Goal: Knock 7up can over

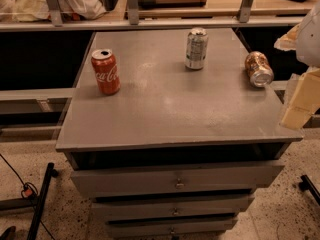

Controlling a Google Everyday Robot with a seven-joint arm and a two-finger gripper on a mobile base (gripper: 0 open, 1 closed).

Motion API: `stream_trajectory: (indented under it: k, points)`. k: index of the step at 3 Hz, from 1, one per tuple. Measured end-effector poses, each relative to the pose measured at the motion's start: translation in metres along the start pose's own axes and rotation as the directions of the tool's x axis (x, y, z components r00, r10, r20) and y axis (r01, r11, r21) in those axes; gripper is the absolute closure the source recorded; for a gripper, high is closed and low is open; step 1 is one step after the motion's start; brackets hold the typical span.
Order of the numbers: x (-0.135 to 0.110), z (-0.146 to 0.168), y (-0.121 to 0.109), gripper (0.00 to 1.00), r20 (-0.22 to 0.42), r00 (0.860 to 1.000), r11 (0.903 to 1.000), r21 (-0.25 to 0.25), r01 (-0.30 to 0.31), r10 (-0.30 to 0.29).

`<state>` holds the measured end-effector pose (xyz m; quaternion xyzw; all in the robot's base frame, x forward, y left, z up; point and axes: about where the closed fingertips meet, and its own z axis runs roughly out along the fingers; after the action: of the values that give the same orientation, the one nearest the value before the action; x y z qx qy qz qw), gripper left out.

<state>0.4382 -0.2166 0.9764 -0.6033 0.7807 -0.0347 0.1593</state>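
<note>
The 7up can, silvery-white with green markings, stands upright at the back middle of the grey cabinet top. A red Coca-Cola can stands upright at the left. An orange-brown patterned can lies on its side at the right edge. My gripper is at the right edge of the view, beside the cabinet's right side, well to the right of the 7up can and nearer the front.
The cabinet has several drawers below its top. A shelf with metal posts runs along the back. A black stand leg and a cable lie on the floor at the left.
</note>
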Motion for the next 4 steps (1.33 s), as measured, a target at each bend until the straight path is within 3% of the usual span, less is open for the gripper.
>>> stream_trajectory:
  k: [2, 3, 4]
  points:
    - [-0.001, -0.002, -0.012, 0.0, 0.028, 1.0, 0.9996, 0.027, -0.011, 0.01]
    - [-0.009, 0.002, -0.039, 0.0, 0.107, 0.994, 0.998, 0.061, -0.017, 0.01]
    - [-0.029, 0.012, -0.077, 0.0, 0.206, 0.978, 0.9964, 0.079, -0.032, 0.015]
